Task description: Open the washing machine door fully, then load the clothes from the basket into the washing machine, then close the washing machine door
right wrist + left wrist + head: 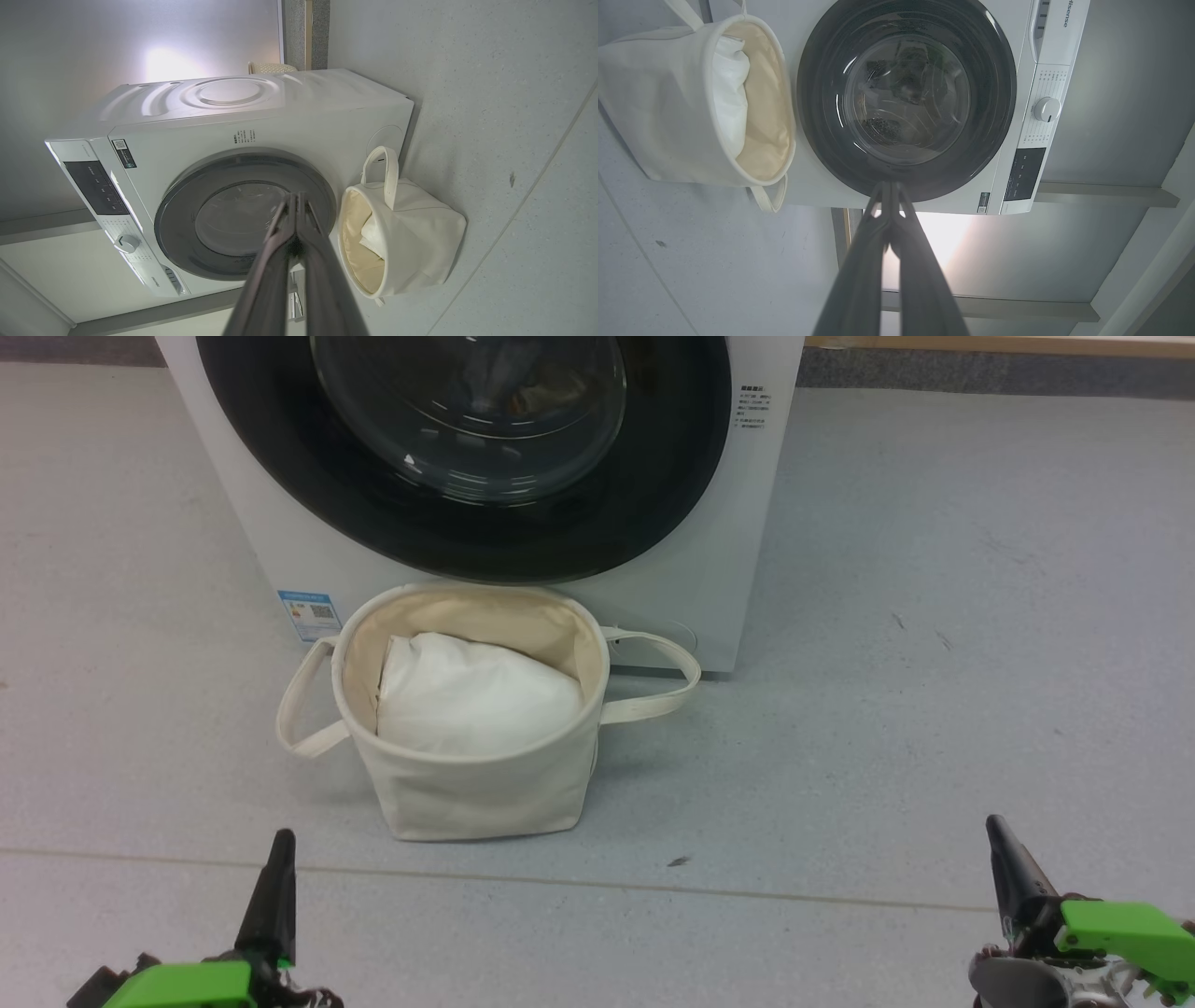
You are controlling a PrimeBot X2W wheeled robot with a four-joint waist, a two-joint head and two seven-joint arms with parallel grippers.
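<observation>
The left gripper (890,186) has its 2 fingers pressed together, tips in front of the closed washing machine door (994,107). Beside the door, the basket (658,107) holds a white bundle (731,88).

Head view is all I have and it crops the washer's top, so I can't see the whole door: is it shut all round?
Observer: Yes. In the right wrist view the washing machine door sits flush against the washing machine, with no gap along the rim that shows.
Operator: Anything inside?
Observer: The left wrist view shows a dark patterned shape behind the glass; whether it is the garment, I cannot tell.
Operator: Tools?
Observer: Left tool and right tool are both closed tip to tip, holding nothing.
</observation>
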